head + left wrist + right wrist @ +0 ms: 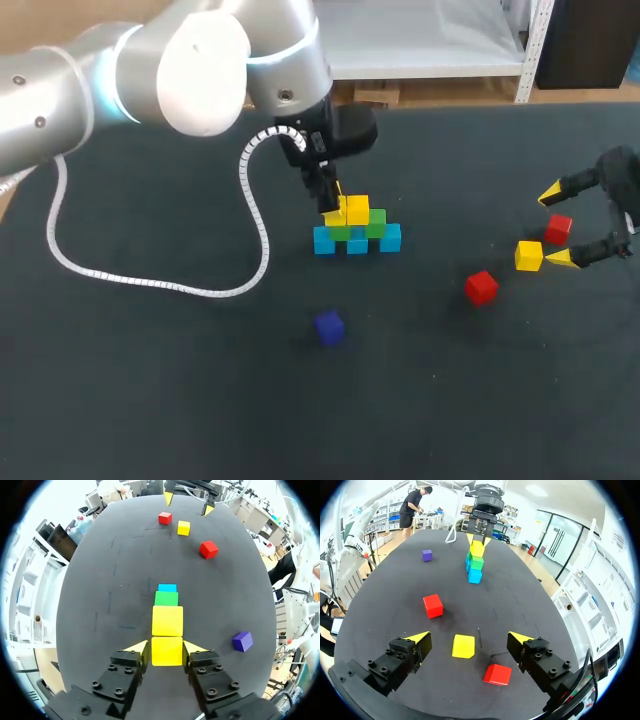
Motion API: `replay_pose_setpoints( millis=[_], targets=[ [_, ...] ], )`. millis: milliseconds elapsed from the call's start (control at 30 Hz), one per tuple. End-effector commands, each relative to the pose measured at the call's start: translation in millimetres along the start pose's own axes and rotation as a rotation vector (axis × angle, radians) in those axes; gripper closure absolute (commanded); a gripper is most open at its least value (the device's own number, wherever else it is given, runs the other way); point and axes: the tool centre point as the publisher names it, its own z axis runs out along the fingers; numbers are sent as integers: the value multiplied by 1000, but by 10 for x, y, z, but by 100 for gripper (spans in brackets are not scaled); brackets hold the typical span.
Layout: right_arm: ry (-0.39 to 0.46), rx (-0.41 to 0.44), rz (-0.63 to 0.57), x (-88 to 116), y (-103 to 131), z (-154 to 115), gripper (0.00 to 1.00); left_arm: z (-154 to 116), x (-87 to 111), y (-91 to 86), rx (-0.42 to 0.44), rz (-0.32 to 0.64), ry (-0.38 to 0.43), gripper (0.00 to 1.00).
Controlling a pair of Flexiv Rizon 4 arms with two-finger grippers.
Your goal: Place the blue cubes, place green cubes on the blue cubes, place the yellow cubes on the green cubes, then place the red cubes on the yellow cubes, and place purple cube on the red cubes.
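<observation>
nearest lies the purple cube (pixel 328 326), a red cube (pixel 481 287) to its right. farther right, the right gripper (pixel 470 638) is spread wide, gripping nothing, a loose yellow cube (pixel 463 646) between its fingers. farthest, mid-table, the left gripper (pixel 166 647) releases a yellow cube (pixel 167 652) atop the blue-and-green stack (pixel 357 240).

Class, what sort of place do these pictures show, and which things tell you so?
Probably a robotics lab bench: a dark table, the left gripper letting go of a yellow cube, and a part-built stack of coloured cubes.
</observation>
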Motion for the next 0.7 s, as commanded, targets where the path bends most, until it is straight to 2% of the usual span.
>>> replay_pose_setpoints(
  millis=[33, 100, 333, 467, 533, 700],
  targets=[
    [-4, 1, -1, 7, -2, 6, 0, -7, 21, 9, 10, 1, 5, 41],
    [-4, 1, -1, 7, -2, 6, 0, -10, 39, -4, 14, 0, 10, 0],
    [-4, 1, -1, 7, -2, 6, 0, -187, 79, -28, 0, -8, -29, 0],
    [-4, 1, -1, 7, -2, 6, 0, -434, 130, -56, -7, 1, -125, 0],
    [-4, 1, -1, 7, -2, 6, 0, -556, 198, -74, 7, -13, -206, 0],
    [-4, 1, -1, 7, -2, 6, 0, -762, 455, -170, -1, 29, -244, 0]
  ],
)
